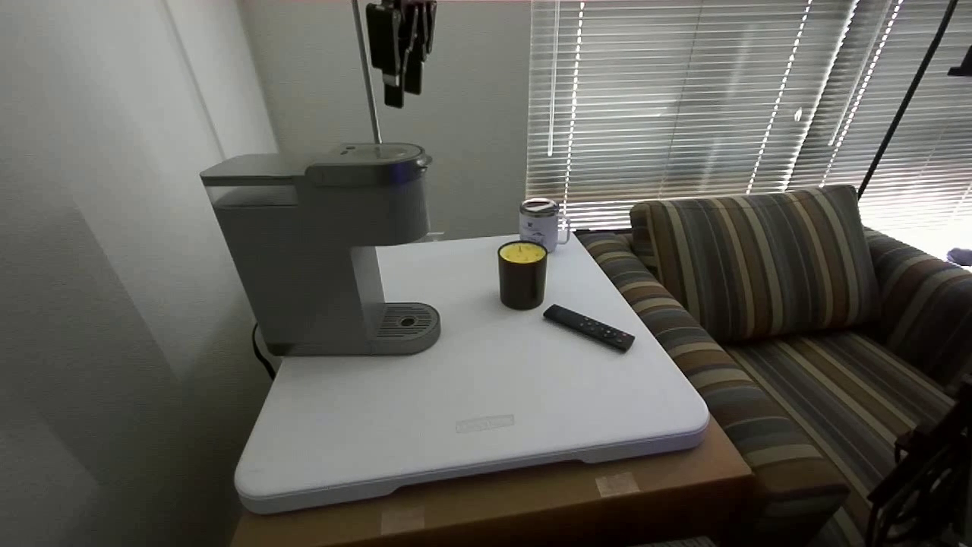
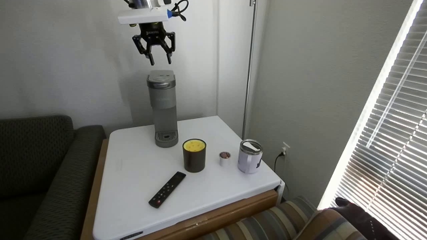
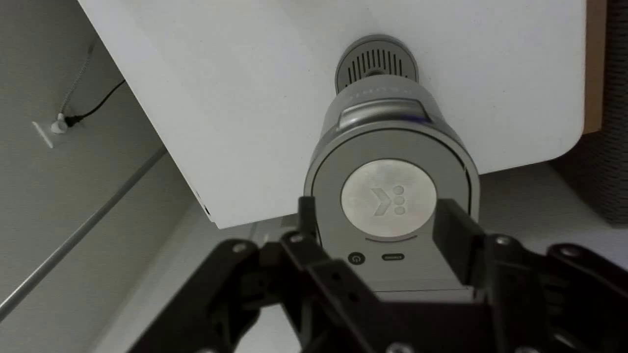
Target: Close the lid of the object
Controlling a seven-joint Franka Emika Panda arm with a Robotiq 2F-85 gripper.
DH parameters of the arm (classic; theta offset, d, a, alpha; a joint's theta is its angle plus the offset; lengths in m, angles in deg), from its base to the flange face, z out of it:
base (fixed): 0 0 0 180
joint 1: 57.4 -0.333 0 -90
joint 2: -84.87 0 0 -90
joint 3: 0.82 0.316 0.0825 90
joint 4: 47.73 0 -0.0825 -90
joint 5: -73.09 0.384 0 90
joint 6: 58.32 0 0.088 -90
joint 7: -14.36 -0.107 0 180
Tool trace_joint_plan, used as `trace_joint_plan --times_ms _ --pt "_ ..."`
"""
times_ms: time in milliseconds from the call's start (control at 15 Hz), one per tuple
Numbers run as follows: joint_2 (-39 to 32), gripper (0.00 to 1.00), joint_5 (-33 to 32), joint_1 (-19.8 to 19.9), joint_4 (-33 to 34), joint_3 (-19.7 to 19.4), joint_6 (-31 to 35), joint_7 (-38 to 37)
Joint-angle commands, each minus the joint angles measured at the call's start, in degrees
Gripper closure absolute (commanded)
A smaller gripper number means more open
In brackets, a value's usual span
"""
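Note:
The grey coffee machine (image 1: pixel 304 281) stands upright at the wall end of the white table, and it also shows in an exterior view (image 2: pixel 165 116). Its lid (image 1: pixel 380 154) lies flat on the head, also in an exterior view (image 2: pixel 161 77). In the wrist view the lid (image 3: pixel 387 147) is seen from above, with a pale round disc and two small dark markings. My gripper (image 2: pixel 160 63) hangs above the head with its fingers apart and nothing between them. It also shows in an exterior view (image 1: pixel 401 95). In the wrist view the gripper (image 3: pixel 375 203) partly covers the lid's rear edge.
The white table top (image 1: pixel 486 380) bears a dark jar with a yellow top (image 2: pixel 194 160), a black remote (image 2: pixel 166 190), a lidded mug (image 2: pixel 249 158) and a small pod (image 2: pixel 225 159). A metal pole (image 2: pixel 250 73) stands behind. A striped sofa (image 1: pixel 759 266) adjoins the table.

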Motion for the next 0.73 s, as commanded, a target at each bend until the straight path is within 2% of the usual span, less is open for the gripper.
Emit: trace_joint_plan --times_ms 0,133,600,667 --pt "1.8 0.04 1.1 1.0 -2.3 0.6 0.0 0.6" --pt "1.8 0.0 1.3 1.1 -2.4 0.7 0.1 0.8" --pt "1.7 0.0 0.7 0.6 -2.4 0.1 0.3 -0.6" --pt "0.0 0.0 0.1 0.0 -0.1 0.0 0.0 0.0"
